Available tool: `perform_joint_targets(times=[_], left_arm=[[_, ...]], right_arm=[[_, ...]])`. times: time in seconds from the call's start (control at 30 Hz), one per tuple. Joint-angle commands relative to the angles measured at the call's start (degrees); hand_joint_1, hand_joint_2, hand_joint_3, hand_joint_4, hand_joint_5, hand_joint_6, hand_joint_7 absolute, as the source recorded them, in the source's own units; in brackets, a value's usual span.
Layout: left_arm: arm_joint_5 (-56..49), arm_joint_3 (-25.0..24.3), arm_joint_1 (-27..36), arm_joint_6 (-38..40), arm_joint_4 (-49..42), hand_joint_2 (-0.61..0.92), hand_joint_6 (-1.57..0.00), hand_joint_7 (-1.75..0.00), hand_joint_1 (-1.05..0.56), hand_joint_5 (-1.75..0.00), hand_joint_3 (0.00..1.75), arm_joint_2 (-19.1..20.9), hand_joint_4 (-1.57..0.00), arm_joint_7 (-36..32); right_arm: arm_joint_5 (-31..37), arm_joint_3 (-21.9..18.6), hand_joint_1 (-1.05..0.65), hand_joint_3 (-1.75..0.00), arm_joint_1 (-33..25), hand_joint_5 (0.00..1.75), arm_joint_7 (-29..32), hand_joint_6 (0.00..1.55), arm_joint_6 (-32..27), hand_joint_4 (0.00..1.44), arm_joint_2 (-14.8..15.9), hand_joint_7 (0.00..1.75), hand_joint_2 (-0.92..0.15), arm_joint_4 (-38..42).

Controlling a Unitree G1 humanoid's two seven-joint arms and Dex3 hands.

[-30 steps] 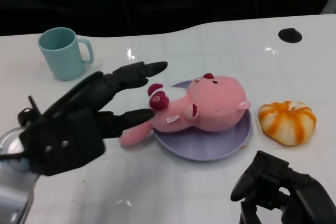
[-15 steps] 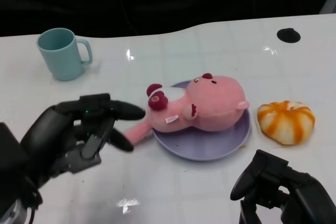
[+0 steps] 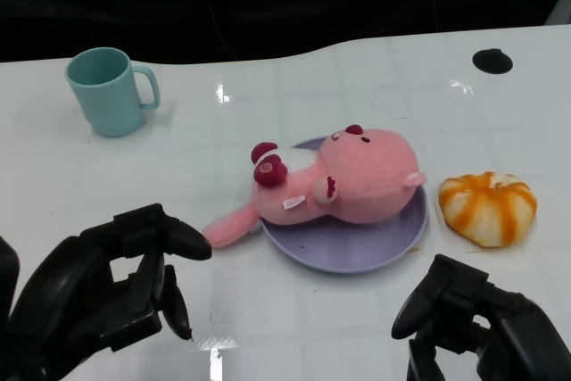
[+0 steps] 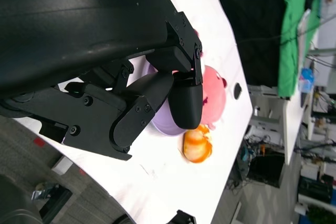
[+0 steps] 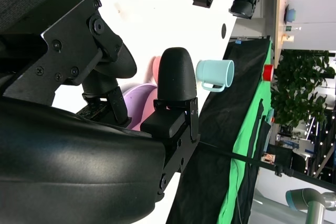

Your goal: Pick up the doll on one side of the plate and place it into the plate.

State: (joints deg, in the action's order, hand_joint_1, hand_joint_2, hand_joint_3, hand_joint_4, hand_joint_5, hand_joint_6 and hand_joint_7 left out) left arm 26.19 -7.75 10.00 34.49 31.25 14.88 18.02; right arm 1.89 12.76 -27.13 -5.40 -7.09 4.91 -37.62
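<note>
The pink doll [image 3: 357, 186] lies on its side in the purple plate [image 3: 357, 260], with its tail hanging over the plate's left rim onto the table. My left hand [image 3: 98, 296] is well above the table at the near left, well apart from the doll, its fingers curled in and holding nothing. The left wrist view shows the doll [image 4: 212, 100] and plate [image 4: 163, 127] beyond those curled fingers. At the near right my right hand [image 3: 477, 323] sits with its fingers curled in and nothing in them.
A teal mug [image 3: 107, 91] stands at the far left. An orange-and-white striped round thing [image 3: 487, 207] lies just right of the plate. A small black disc [image 3: 492, 61] sits near the table's far right edge.
My left hand has drawn back from the doll toward the near left and curled its fingers in. The doll stays in the plate. The right hand has not moved.
</note>
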Motion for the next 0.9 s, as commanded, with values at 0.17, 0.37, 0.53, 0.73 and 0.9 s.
perform_joint_targets(times=[0.17, 0.37, 0.53, 0.73, 0.9], left_arm=[[2.5, 0.3, -0.5, 3.0, -3.0, 0.50, -0.74, -1.73, -0.03, -1.75, 1.38, 0.3, -0.88, 0.3], [2.4, 1.1, -0.8, 2.7, -5.3, 0.49, -0.73, -1.75, 0.00, -1.75, 1.42, 0.6, -0.90, 1.5], [2.6, 1.3, -0.8, 2.4, -6.3, 0.49, -0.73, -1.75, 0.00, -1.75, 1.43, 0.6, -0.91, 1.9], [0.7, 2.5, -0.4, 0.6, -7.0, 0.47, -0.73, -1.75, -0.03, -1.75, 1.41, 1.0, -0.91, 2.4], [1.1, 2.8, -0.3, 0.4, -7.1, 0.47, -0.73, -1.75, -0.03, -1.75, 1.42, 1.3, -0.92, 3.2]], right_arm=[[-0.8, -1.7, 0.07, -1.36, -0.5, 1.74, -0.6, 0.65, 2.5, 0.72, 0.6, 1.51, -0.40, 1.3], [-0.6, -2.1, 0.11, -1.37, -0.9, 1.75, -0.9, 0.65, 5.0, 0.72, 0.6, 1.51, -0.41, 2.9], [-0.5, -2.2, 0.14, -1.38, -1.2, 1.75, -0.9, 0.65, 6.1, 0.72, 0.5, 1.51, -0.42, 3.5], [-0.6, -2.3, 0.14, -1.38, -1.8, 1.75, -1.0, 0.64, 6.7, 0.71, 0.6, 1.52, -0.42, 3.7], [-0.5, -2.5, 0.14, -1.38, -1.7, 1.75, -1.0, 0.64, 7.7, 0.72, 0.6, 1.52, -0.42, 4.1]])
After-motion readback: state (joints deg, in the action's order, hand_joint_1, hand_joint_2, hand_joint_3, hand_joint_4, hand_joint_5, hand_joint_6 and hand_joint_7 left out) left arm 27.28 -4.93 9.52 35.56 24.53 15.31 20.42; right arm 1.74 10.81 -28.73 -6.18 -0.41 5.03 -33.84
